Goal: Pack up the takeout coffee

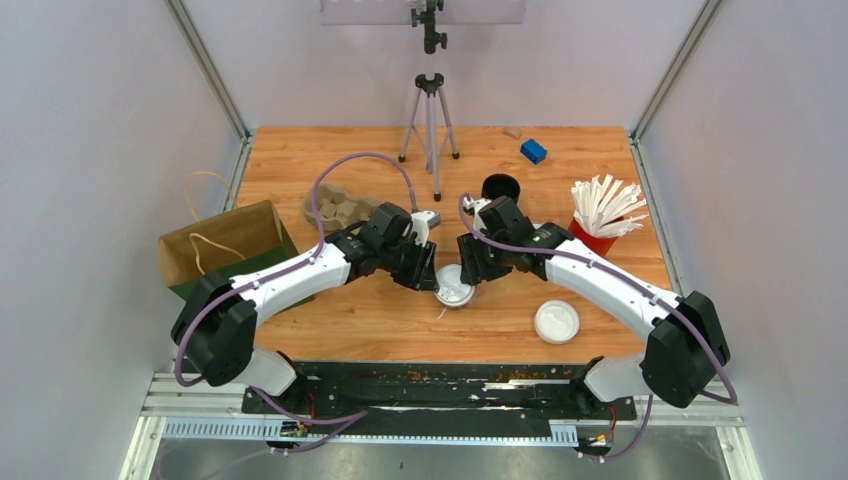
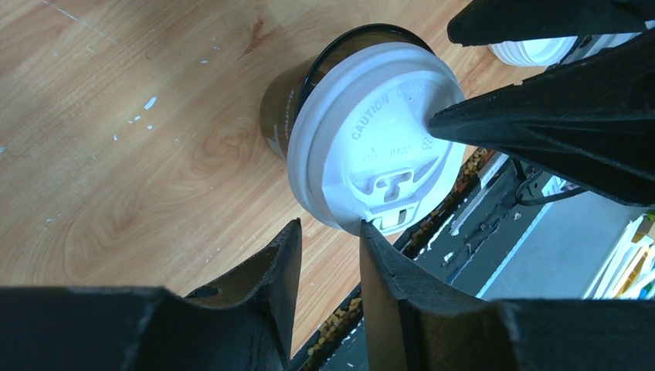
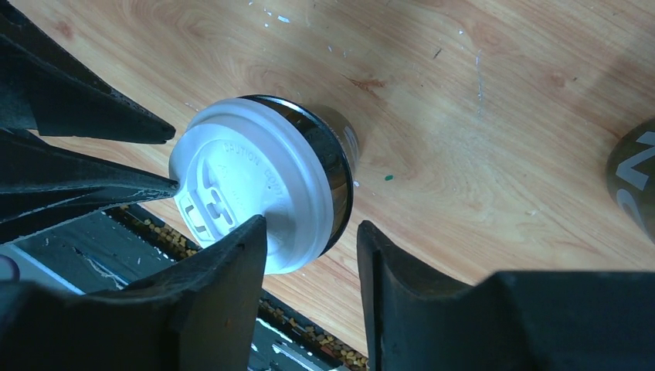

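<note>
One takeout coffee (image 1: 453,291) stands on the wooden table between my two grippers. It is a dark paper cup (image 2: 279,116) with a white lid (image 2: 378,139) that sits askew, leaving part of the cup's rim bare. The left gripper (image 2: 328,224) is open, and one fingertip (image 2: 364,232) touches the lid's edge. In the top view the left gripper (image 1: 428,278) is just left of the cup. The right gripper (image 3: 310,224) is open over the lid (image 3: 247,182), just right of the cup as the right gripper (image 1: 470,272) shows from above. Nothing sits between either pair of jaws.
A loose white lid (image 1: 556,321) lies at the front right. Behind are a black stack of cups (image 1: 500,188), a red holder of white sticks (image 1: 598,222), a blue block (image 1: 533,151) and a tripod (image 1: 430,120). A paper bag (image 1: 225,245) and a pulp cup tray (image 1: 335,208) stand at the left.
</note>
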Controlling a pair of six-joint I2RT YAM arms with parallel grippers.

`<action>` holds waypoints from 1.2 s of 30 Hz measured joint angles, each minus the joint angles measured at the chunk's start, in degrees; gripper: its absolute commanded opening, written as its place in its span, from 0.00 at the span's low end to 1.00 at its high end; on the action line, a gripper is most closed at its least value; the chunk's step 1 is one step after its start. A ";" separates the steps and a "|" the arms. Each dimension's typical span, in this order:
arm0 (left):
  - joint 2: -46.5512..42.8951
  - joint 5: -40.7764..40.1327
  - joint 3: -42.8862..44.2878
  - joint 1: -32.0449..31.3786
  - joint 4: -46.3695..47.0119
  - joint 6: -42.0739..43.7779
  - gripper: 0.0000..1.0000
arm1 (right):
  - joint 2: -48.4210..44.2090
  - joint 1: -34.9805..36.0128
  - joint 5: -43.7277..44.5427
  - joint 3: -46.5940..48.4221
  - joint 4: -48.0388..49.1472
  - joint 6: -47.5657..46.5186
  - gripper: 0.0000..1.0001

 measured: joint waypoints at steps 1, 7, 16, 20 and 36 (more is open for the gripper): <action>0.00 0.07 0.00 0.00 0.00 0.00 0.40 | 0.00 -0.35 -0.52 0.00 0.04 0.09 0.51; 0.35 0.31 0.04 0.00 0.00 0.00 0.39 | 0.02 -2.58 -4.24 -1.01 1.64 0.68 0.47; 1.11 0.48 1.53 0.00 0.02 -0.02 0.39 | 0.11 -4.61 -8.61 -2.71 4.50 1.62 0.33; 1.11 0.46 1.60 0.02 0.00 -0.02 0.39 | 0.11 -4.83 -9.73 -3.08 5.22 2.03 0.29; 1.11 -0.74 3.06 0.00 -1.64 0.55 0.39 | -2.51 -4.90 -10.97 -4.15 4.26 8.37 0.36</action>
